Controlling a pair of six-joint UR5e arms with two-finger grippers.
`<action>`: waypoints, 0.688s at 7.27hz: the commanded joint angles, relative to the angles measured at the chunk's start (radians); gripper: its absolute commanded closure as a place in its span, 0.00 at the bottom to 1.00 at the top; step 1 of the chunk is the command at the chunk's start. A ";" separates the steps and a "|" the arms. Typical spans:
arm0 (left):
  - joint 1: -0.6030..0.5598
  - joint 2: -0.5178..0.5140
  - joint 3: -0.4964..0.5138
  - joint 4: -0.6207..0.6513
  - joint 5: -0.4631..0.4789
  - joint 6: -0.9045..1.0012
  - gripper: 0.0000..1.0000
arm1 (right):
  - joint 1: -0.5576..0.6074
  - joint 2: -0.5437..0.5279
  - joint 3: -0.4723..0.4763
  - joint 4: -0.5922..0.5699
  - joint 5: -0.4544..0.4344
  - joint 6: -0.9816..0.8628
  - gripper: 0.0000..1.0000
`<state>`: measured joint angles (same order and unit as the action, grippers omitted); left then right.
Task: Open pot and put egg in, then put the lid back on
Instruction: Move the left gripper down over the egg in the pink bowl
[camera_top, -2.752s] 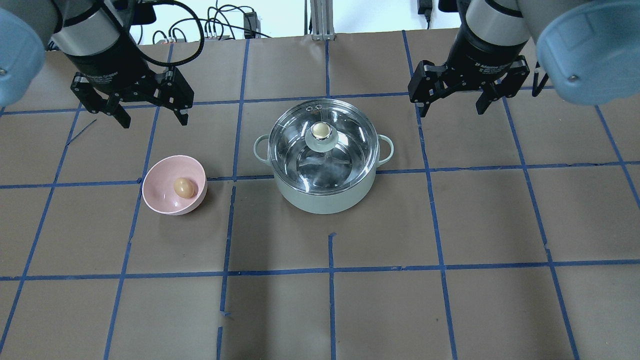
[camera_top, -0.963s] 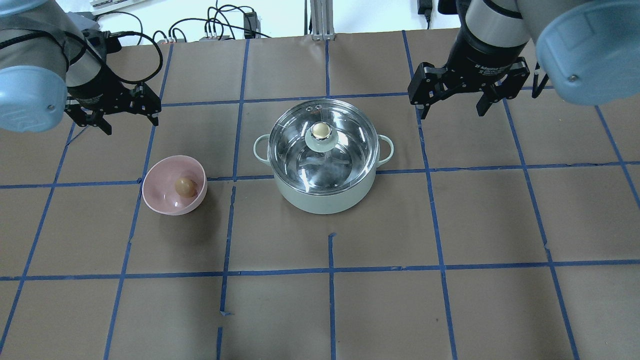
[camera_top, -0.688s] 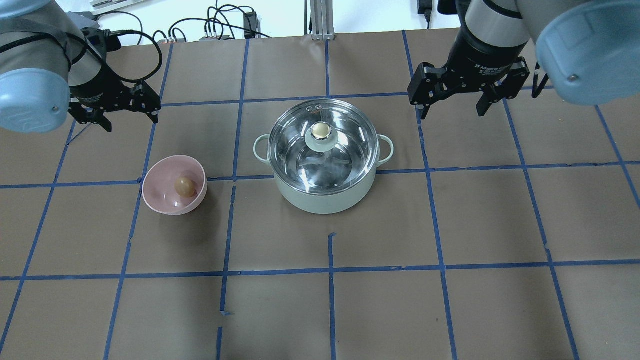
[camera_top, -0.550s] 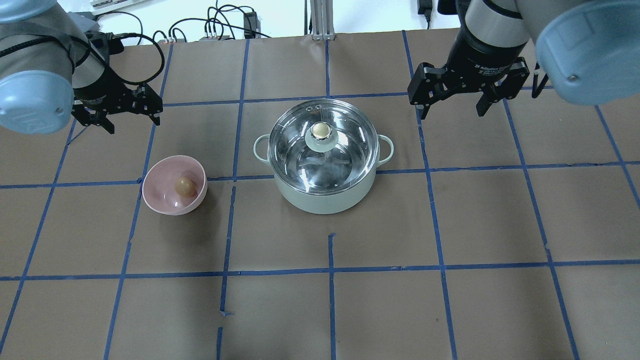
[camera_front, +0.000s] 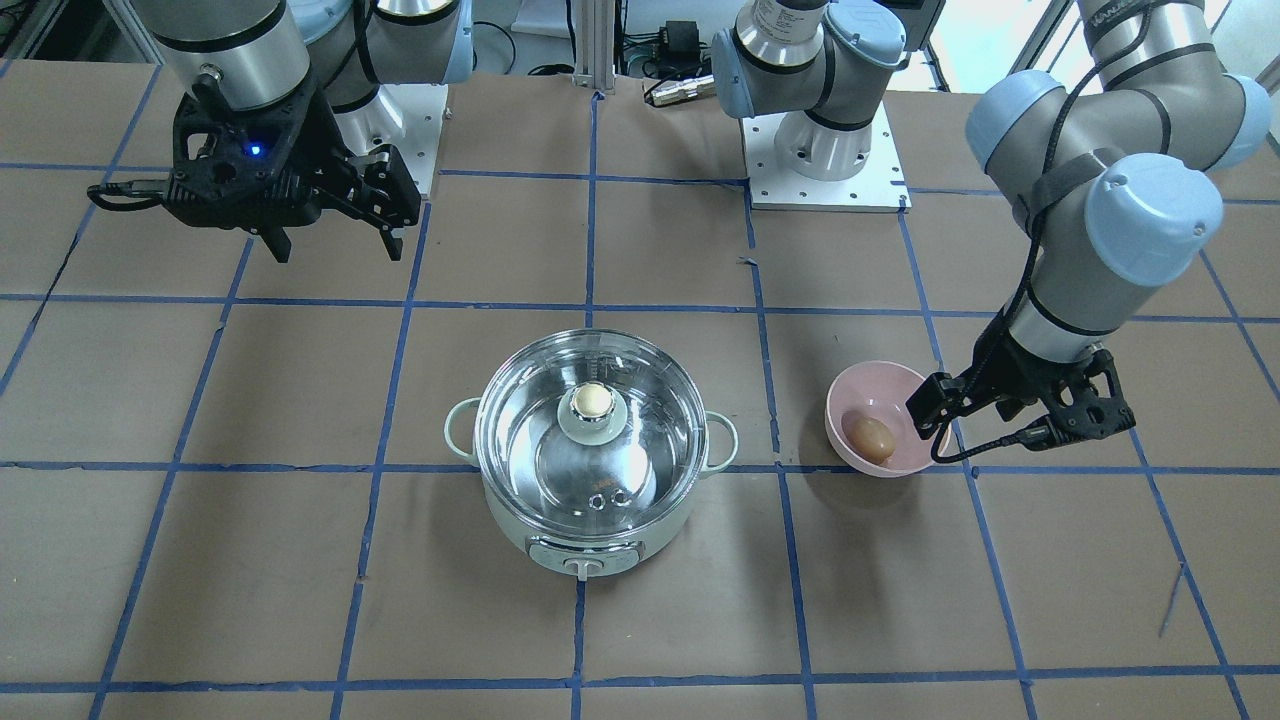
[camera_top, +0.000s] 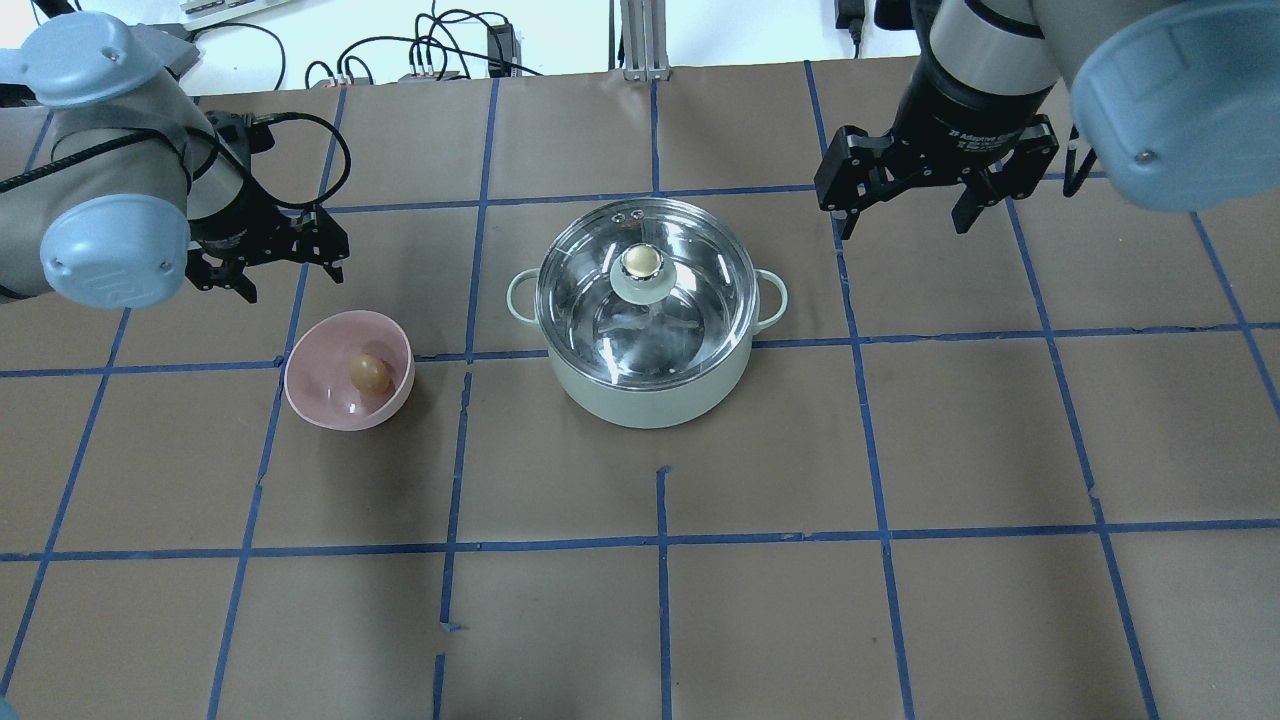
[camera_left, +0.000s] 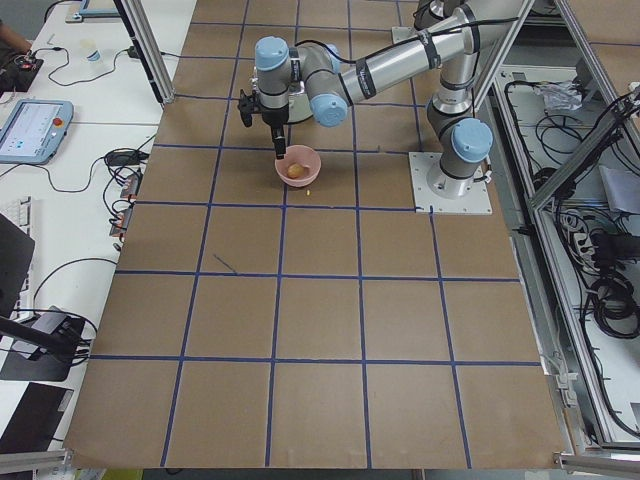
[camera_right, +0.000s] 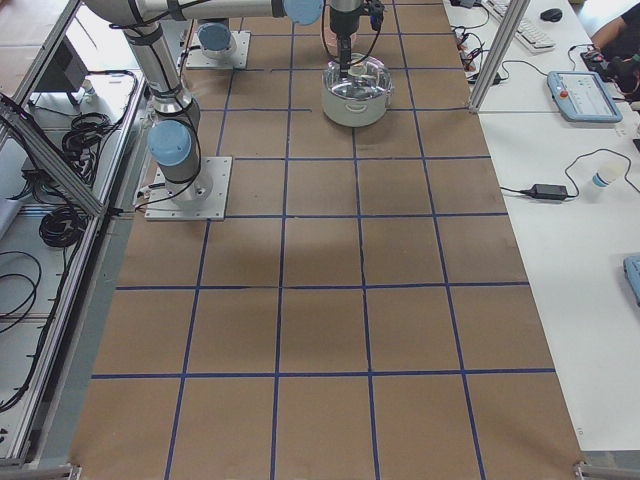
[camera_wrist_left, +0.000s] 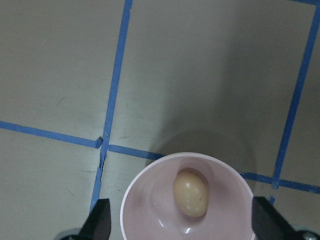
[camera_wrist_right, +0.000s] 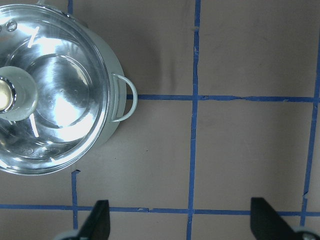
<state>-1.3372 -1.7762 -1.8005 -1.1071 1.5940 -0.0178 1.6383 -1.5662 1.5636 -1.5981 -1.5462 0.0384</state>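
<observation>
The mint-green pot (camera_top: 648, 395) stands mid-table with the glass lid (camera_top: 690, 300) on it, its cream knob (camera_top: 641, 262) at the centre. The brown egg (camera_top: 369, 373) lies in a pink bowl (camera_top: 330, 405) to the pot's left. My left gripper (camera_top: 290, 280) is open and empty, just behind and above the bowl; the left wrist view shows the egg (camera_wrist_left: 190, 194) between its fingertips (camera_wrist_left: 99, 222), lower down. My right gripper (camera_top: 905, 222) is open and empty, high behind the pot's right handle. In the front view the egg (camera_front: 870, 436) lies beside the left gripper (camera_front: 1015, 425).
Brown paper with a blue tape grid covers the table (camera_top: 660, 600). Cables (camera_top: 440, 45) lie beyond the back edge. The pot's control knob (camera_front: 585, 567) faces the back. The right wrist view shows the pot's handle (camera_wrist_right: 127, 97) and bare paper to its right.
My left arm has swung down and toward the pink bowl, its gripper still open. The right arm, pot, lid and egg have not moved.
</observation>
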 joint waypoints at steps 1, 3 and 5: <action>0.000 -0.002 -0.069 0.058 -0.034 -0.049 0.00 | 0.002 -0.002 0.001 0.001 0.000 0.000 0.01; -0.002 0.017 -0.143 0.110 -0.031 -0.142 0.00 | 0.003 -0.003 0.004 0.001 0.000 0.000 0.01; -0.002 0.015 -0.245 0.261 -0.034 -0.146 0.00 | 0.003 -0.003 0.004 0.001 0.000 0.000 0.01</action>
<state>-1.3391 -1.7612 -1.9839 -0.9449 1.5611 -0.1577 1.6410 -1.5689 1.5673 -1.5968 -1.5463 0.0384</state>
